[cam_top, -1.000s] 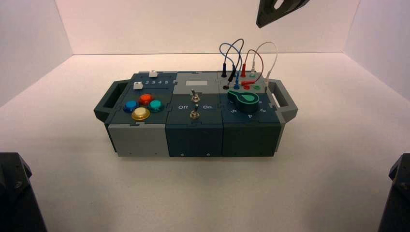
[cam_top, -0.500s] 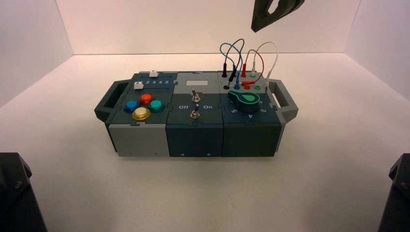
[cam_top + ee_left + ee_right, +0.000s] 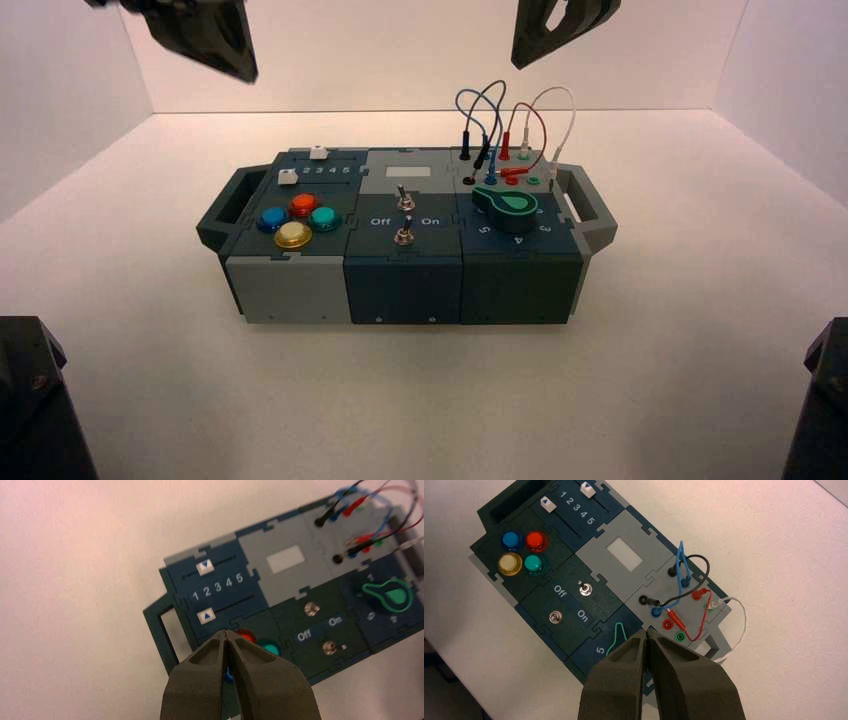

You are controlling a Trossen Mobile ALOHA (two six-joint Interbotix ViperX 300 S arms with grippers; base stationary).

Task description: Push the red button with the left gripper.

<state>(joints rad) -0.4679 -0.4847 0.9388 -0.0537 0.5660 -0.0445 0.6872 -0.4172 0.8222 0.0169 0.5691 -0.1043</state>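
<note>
My left gripper (image 3: 227,634) hangs high above the box (image 3: 300,290), over its button end, and its fingers are pressed together to a narrow tip with no gap between them. In the high view it shows only as a dark shape (image 3: 205,35) at the top edge, well clear of everything below. The red button (image 3: 302,206) sits in a cluster of four domed buttons on the left part of the box top, at the far side of that cluster, with the blue button (image 3: 271,219) and the teal button (image 3: 322,218) flanking it and the yellow button (image 3: 292,235) nearest the front. From my left wrist I see the red button (image 3: 245,635) just past my fingertip, partly hidden, so I seem roughly lined up over it, though height is hard to judge. My right gripper (image 3: 647,634) is closed too, parked high over the wired end.
</note>
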